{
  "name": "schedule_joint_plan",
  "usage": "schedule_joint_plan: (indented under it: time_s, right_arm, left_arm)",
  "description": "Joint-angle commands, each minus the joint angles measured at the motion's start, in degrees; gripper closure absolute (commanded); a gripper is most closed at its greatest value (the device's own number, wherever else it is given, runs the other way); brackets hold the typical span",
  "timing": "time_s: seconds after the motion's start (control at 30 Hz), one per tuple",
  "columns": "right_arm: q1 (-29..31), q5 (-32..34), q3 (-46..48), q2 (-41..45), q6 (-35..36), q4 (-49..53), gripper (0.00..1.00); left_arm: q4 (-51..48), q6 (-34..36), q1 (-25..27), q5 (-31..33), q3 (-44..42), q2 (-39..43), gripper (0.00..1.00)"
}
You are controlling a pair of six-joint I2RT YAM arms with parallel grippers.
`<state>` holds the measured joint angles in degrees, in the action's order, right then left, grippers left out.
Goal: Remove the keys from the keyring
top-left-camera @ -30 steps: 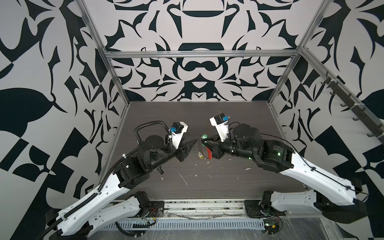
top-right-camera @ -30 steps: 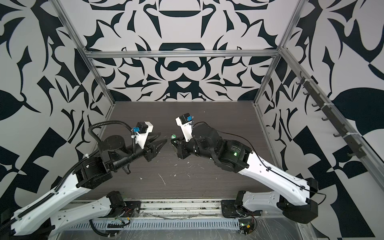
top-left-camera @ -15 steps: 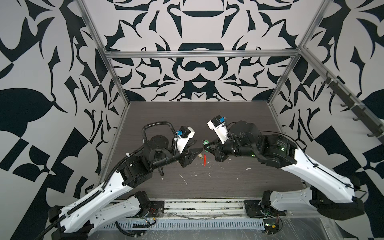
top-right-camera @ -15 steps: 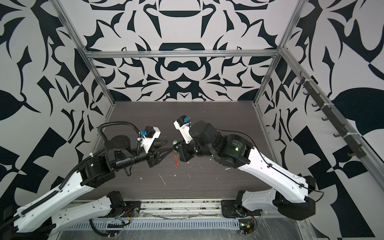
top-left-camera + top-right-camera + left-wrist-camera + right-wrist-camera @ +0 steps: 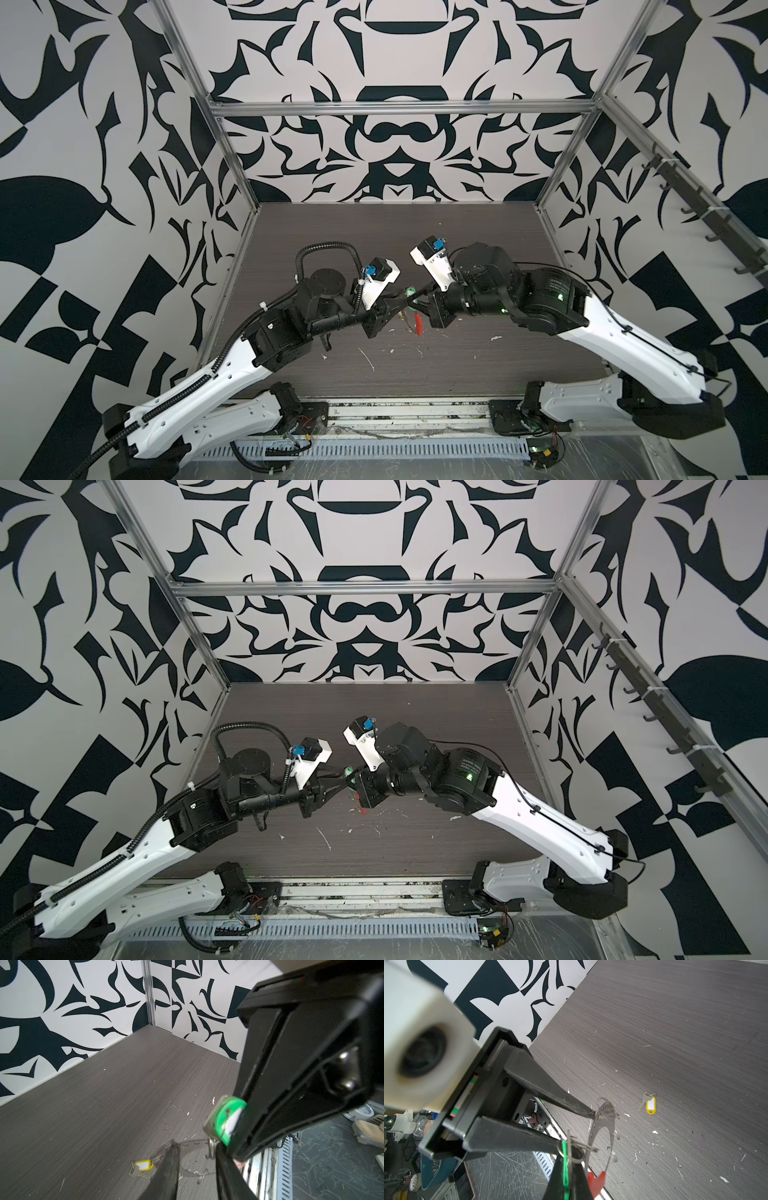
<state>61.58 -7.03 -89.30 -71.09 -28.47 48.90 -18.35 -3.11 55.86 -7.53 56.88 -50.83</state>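
My right gripper point(image 5: 568, 1159) is shut on the green key point(image 5: 565, 1167), held above the table and seen edge-on in the right wrist view. From the green key point(image 5: 226, 1120) hangs the keyring point(image 5: 602, 1124), a flat grey hoop whose red segment point(image 5: 596, 1182) is at its low end. My left gripper point(image 5: 195, 1147) is open, its two fingers a little apart with the keyring point(image 5: 193, 1144) between them. One finger point(image 5: 589, 1112) touches the hoop's top. The yellow key point(image 5: 650, 1105) lies loose on the table. In both top views the grippers point(image 5: 409, 300) point(image 5: 353, 783) meet at mid-table.
The dark wood-grain table point(image 5: 457, 365) is dotted with white scraps. Patterned walls with metal frame posts point(image 5: 148, 993) close in the back and both sides. A cable duct point(image 5: 374, 451) runs along the front edge.
My left arm has moved right up to the right gripper, and its jaws have narrowed around the hoop. The right gripper has kept its hold on the green key.
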Motion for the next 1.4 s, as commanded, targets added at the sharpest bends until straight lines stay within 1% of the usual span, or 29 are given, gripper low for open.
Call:
schedule_joint_plan:
  time_s: [0.0, 0.13, 0.27, 0.33, 0.4, 0.43, 0.7, 0.8, 0.83, 1.23, 1.37]
  right_arm:
    - [0.01, -1.12, -2.11, 0.12, 0.53, -1.95, 1.00]
    - [-0.03, -1.29, -1.94, 0.12, 0.24, -2.31, 1.00]
    - [0.01, -1.62, -1.84, -0.08, 0.06, -2.37, 1.00]
    - [-0.02, -1.60, -1.80, -0.02, -0.02, -2.36, 1.00]
    - [0.02, -1.66, -1.59, 0.08, -0.01, -2.41, 1.00]
    - [0.02, -1.67, -1.58, 0.07, 0.00, -2.50, 1.00]
    - [0.01, -1.82, -1.32, -0.01, -0.12, -2.82, 1.00]
    - [0.01, -2.01, -1.08, -0.01, -0.18, -2.95, 1.00]
    - [-0.01, -2.02, -1.06, -0.01, -0.19, -3.02, 1.00]
    - [0.02, -1.79, -0.61, 0.38, -0.28, -3.03, 1.00]
    - [0.02, -1.64, -0.44, 0.61, -0.27, -2.86, 1.00]
  left_arm:
    - [0.69, 0.83, 0.17, -1.90, 2.44, 0.12, 0.70]
    - [0.60, 1.14, 0.24, -1.25, 2.87, -0.06, 0.73]
    - [0.51, 1.62, 0.22, 0.25, 2.94, 0.12, 0.75]
    - [0.35, 1.71, 0.25, 0.73, 3.11, 0.20, 0.74]
    - [0.25, 1.79, 0.22, 1.30, 3.27, 0.42, 0.67]
    - [0.24, 1.87, 0.29, 1.61, 3.24, 0.47, 0.66]
    - [0.19, 2.24, 0.27, 2.54, 3.66, 0.74, 0.64]
    - [0.21, 2.41, 0.37, 2.58, 3.87, 0.82, 0.61]
    - [0.23, 2.56, 0.38, 2.38, 3.94, 0.76, 0.61]
    - [0.19, 3.03, 0.98, 2.01, 3.93, 0.90, 0.82]
    - [-0.11, 3.03, 1.15, 1.81, 3.94, 0.89, 0.87]
